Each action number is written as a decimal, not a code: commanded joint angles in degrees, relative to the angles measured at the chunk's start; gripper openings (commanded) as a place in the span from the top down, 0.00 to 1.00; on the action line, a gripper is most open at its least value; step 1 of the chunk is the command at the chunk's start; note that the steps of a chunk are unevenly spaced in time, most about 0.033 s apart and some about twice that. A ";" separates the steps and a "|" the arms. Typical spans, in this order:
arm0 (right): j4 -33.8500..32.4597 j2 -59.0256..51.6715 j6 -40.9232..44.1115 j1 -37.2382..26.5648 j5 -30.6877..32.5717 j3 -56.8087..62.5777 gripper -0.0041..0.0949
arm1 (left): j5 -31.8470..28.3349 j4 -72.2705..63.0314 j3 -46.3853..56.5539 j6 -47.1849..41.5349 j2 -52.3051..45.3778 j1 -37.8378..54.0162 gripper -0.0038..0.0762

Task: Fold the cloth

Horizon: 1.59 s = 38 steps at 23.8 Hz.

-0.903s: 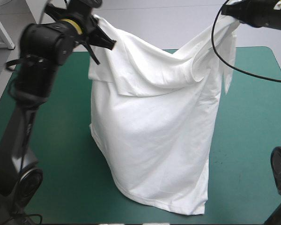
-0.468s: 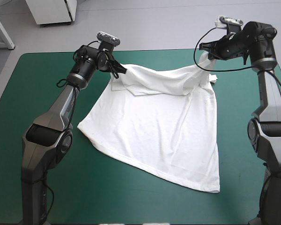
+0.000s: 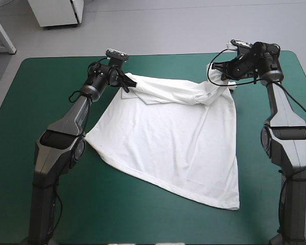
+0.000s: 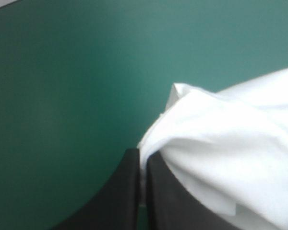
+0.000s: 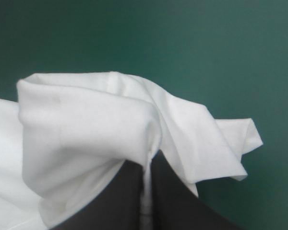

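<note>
teal-green cover open all round t-shirt; left gripper & right gripper clamp its far corners.

Pale grey floor beyond teal-green table; white cabinet at far left; even light.

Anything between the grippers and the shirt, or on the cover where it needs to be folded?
Nothing visible. The left gripper and right gripper are each shut on a far corner of the T-shirt. Its lower part lies spread on the teal-green cover, with no other object on or around it.
</note>
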 commanded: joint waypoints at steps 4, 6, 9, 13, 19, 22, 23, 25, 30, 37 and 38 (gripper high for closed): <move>0.90 -3.90 -2.47 0.09 -1.12 -2.44 0.53 | -8.31 -4.39 -2.10 -0.49 -4.60 0.03 0.85; 0.31 -3.90 -1.98 0.09 1.14 -4.60 0.31 | -8.06 -7.73 -2.10 0.08 -5.73 0.03 0.64; -2.56 -4.36 -1.98 0.09 4.44 -8.86 0.34 | -5.23 -8.74 -2.85 0.79 -8.89 0.03 0.34; -1.65 -7.05 -1.98 0.09 4.44 -12.93 0.43 | 1.55 -8.35 -5.63 7.57 -13.76 0.03 0.36; 1.64 -19.17 -2.16 0.09 4.55 -12.82 0.43 | 23.30 -8.32 -7.28 13.02 -25.29 0.03 0.45; 1.64 -26.67 -2.53 0.22 4.65 -11.01 0.44 | 26.54 -8.03 -7.28 13.01 -33.30 0.03 0.45; 1.64 -28.30 -2.53 0.22 4.65 -9.41 0.45 | 27.07 -7.73 -7.28 13.01 -34.96 0.03 0.45; 2.33 -32.76 -2.53 0.22 4.65 -3.47 0.47 | 28.04 -6.62 -6.52 13.01 -38.31 0.03 0.45; 5.54 -44.09 -3.09 0.22 4.65 14.72 0.52 | 28.91 -5.92 3.90 12.77 -47.11 0.03 0.45; 1.23 -57.56 -4.43 1.06 4.55 40.50 0.54 | 23.78 -0.48 33.80 8.72 -55.23 0.03 0.45; -0.35 -59.42 -4.43 1.65 4.55 44.69 0.54 | 21.63 -0.24 37.97 7.50 -55.07 0.16 0.45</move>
